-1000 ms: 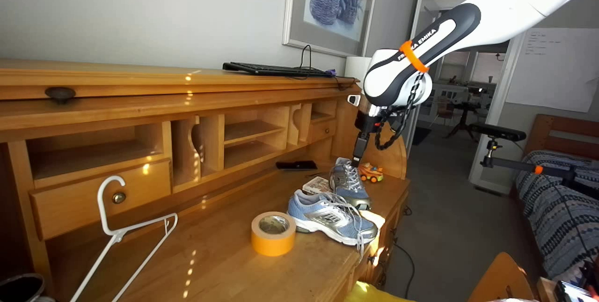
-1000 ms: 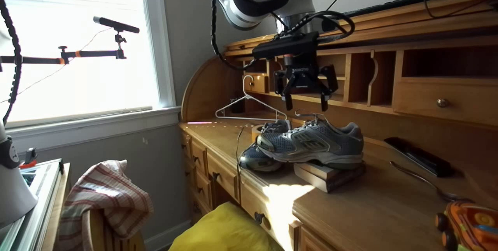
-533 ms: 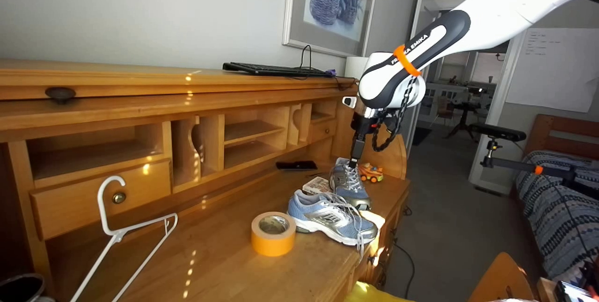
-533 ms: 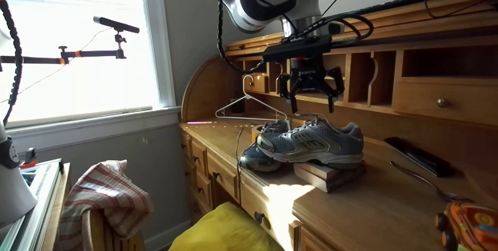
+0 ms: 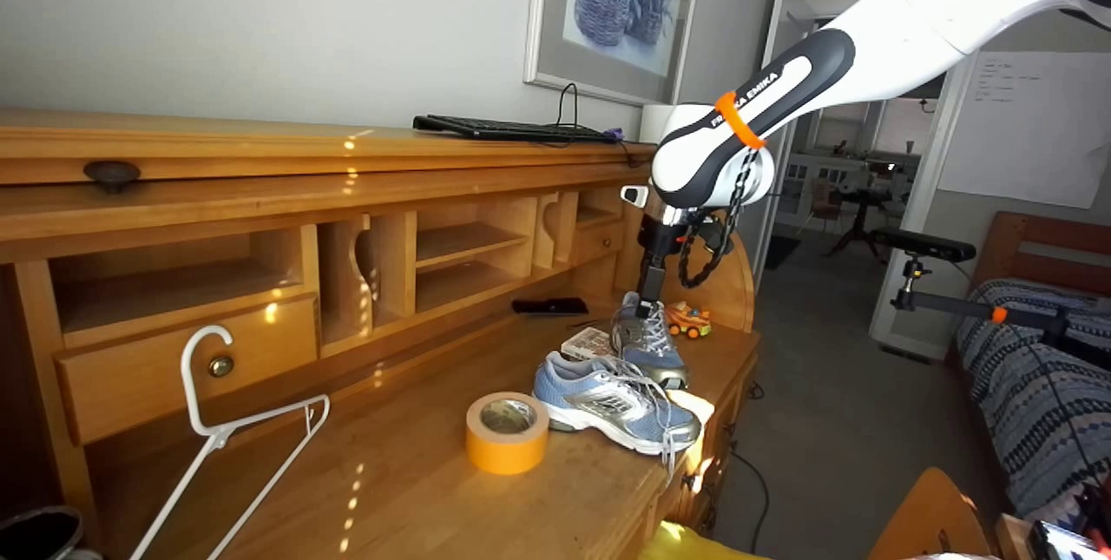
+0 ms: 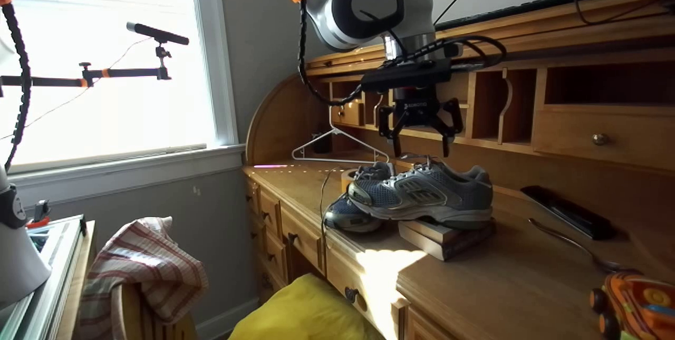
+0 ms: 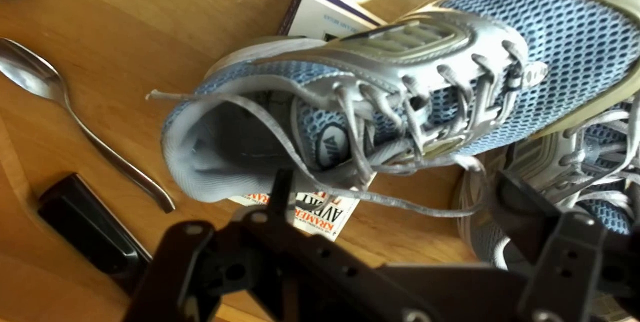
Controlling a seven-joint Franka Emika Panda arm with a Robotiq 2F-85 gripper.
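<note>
In an exterior view, right of centre, my gripper (image 6: 422,153) hangs just over a shoe (image 6: 427,196), jaws spread wide and holding nothing. The shoe sits raised, seemingly because books (image 6: 425,240) prop its heel; the other shoe (image 6: 348,216) lies by its toe.

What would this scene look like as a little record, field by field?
Held: nothing; the gripper is open
Nearest thing: a shoe, below the gripper
Under that shoe: books
Beside it: the other shoe
Also on the desk: tape, spoon, toy car
Higher up: keyboard on the desk's top
Unclear: whether the gripper touches the shoe
</note>
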